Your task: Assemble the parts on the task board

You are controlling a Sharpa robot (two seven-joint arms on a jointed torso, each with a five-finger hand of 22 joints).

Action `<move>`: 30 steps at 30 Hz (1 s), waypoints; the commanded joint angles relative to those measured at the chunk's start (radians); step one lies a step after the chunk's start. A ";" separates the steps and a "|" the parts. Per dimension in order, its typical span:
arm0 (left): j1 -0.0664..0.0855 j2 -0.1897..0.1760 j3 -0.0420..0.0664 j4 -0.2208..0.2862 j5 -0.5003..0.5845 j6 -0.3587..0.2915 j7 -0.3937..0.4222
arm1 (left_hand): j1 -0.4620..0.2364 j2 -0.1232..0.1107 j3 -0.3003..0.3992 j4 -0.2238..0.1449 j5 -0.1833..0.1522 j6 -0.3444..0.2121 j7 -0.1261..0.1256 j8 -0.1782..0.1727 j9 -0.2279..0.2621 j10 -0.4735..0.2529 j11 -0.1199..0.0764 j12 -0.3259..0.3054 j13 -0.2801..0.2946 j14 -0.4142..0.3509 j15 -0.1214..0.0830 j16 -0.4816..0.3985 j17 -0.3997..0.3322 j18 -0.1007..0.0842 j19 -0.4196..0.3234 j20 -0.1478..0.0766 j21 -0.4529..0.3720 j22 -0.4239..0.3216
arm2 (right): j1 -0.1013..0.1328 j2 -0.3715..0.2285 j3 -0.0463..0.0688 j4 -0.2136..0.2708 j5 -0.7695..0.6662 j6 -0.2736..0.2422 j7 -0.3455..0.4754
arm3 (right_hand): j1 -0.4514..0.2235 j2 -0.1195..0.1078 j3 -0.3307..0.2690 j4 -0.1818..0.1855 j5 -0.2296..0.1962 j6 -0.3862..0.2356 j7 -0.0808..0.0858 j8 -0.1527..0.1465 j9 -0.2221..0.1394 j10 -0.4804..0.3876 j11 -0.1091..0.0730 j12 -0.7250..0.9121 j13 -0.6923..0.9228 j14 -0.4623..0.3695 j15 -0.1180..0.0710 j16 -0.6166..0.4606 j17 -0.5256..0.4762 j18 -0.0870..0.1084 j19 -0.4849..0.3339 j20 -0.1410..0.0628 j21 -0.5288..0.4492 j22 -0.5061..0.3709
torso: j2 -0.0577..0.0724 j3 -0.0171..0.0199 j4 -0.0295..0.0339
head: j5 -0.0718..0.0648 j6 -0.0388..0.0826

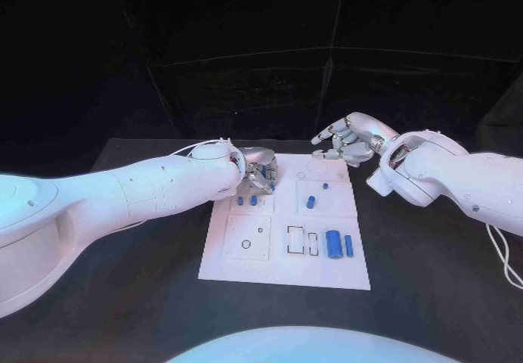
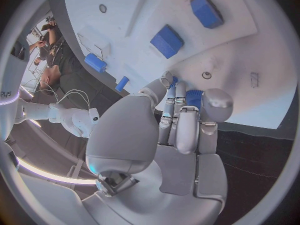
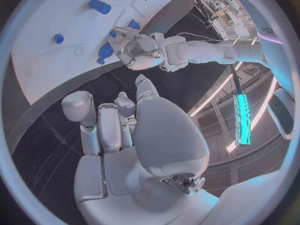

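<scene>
The task board (image 1: 286,261) is seen as a white plate in the middle of the black table (image 1: 436,272), in the centre of the head view. Nearest, at the lower right of the board, a fat blue cylinder (image 1: 333,244) and a thin blue bar (image 1: 349,245) are laid side by side, next to empty slot outlines. A little farther up, a small blue peg (image 1: 311,202) is set in the right middle panel. Two short blue pieces (image 1: 246,201) are found on the left middle panel, just under the left hand.

The left hand (image 1: 257,172) is held over the upper left of the board with its fingers curled together. In the left wrist view, a small blue part (image 2: 194,98) is seen at the fingertips (image 2: 170,92), and it seems to be pinched there, though the grip is partly hidden.

The right hand (image 1: 351,138) is held high over the far right corner of the board. Its fingers are loosely bent and apart, and nothing is held in it.

Some things could go wrong. The small part could be dropped if the pinch is loose. It could be jammed if it is pushed down tilted. The two short pieces close by could be knocked by the curled fingers, because they are so near.
</scene>
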 commanded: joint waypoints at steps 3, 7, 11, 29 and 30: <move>-0.005 0.001 -0.003 -0.002 -0.007 0.027 -0.016 | 0.014 0.027 0.030 -0.007 -0.002 0.024 -0.003 -0.007 -0.003 0.042 -0.009 -0.001 -0.001 0.033 -0.012 0.001 -0.001 -0.020 0.011 -0.004 0.015 0.013 | 0.002 0.001 0.001 0.001 0.002 -0.001 0.007 | 0.002 0.009 -0.002 -0.001 0.003 -0.008 0.000 0.006 -0.001 -0.004 0.002 0.004 0.001 0.024 -0.006 -0.003 0.001 0.009 0.001 -0.001 -0.004 0.001 | 0.000 -0.0005 0.0008 | -0.001 0.000; -0.005 -0.001 -0.003 -0.003 -0.007 0.020 -0.019 | 0.030 0.044 0.058 -0.018 -0.002 0.044 -0.004 -0.005 -0.004 0.063 -0.014 -0.004 -0.005 0.033 -0.016 0.002 -0.002 -0.021 0.013 -0.009 0.021 0.021 | 0.002 0.002 0.001 0.001 0.002 -0.001 0.008 | 0.002 0.009 -0.002 -0.001 0.003 -0.008 0.000 0.006 -0.001 -0.004 0.002 0.004 0.001 0.024 -0.006 -0.003 0.001 0.009 0.001 -0.001 -0.004 0.001 | 0.000 -0.0006 0.0005 | -0.001 -0.001; -0.005 -0.006 -0.002 -0.003 -0.007 -0.009 -0.010 | 0.042 0.050 0.090 -0.036 -0.002 0.062 -0.002 -0.008 -0.007 0.083 -0.015 -0.013 -0.011 0.034 -0.018 0.004 -0.001 -0.024 0.017 -0.012 0.031 0.033 | 0.002 0.002 0.001 0.001 0.002 -0.001 0.008 | 0.003 0.010 -0.002 -0.002 0.003 -0.008 0.000 0.007 -0.001 -0.003 0.002 0.005 0.002 0.024 -0.007 -0.003 0.001 0.009 0.002 -0.001 -0.003 0.002 | 0.000 -0.0006 0.0002 | -0.001 0.001; 0.002 -0.078 0.021 0.077 0.026 -0.052 0.000 | 0.012 0.032 0.136 -0.056 -0.003 0.082 0.005 -0.034 -0.020 0.110 -0.010 -0.052 -0.028 0.033 -0.015 0.005 -0.007 -0.026 0.017 -0.011 0.039 0.047 | 0.002 0.005 0.001 -0.005 0.002 -0.006 0.002 | 0.005 0.014 0.000 -0.002 0.004 -0.007 -0.001 0.008 -0.001 -0.003 0.001 0.006 0.002 0.025 -0.007 -0.003 0.002 0.009 0.002 -0.002 -0.004 0.001 | -0.001 -0.0012 0.0023 | 0.001 0.009; 0.003 -0.085 0.027 0.084 0.027 -0.054 0.000 | 0.011 0.032 0.136 -0.056 -0.003 0.083 0.005 -0.034 -0.020 0.111 -0.010 -0.053 -0.028 0.033 -0.015 0.005 -0.008 -0.026 0.017 -0.011 0.038 0.047 | 0.002 0.005 0.001 -0.006 0.002 -0.006 0.002 | 0.005 0.014 0.000 -0.002 0.004 -0.007 -0.001 0.008 -0.001 -0.003 0.001 0.006 0.002 0.025 -0.007 -0.003 0.002 0.009 0.002 -0.002 -0.004 0.001 | -0.002 -0.0011 0.0029 | 0.001 0.008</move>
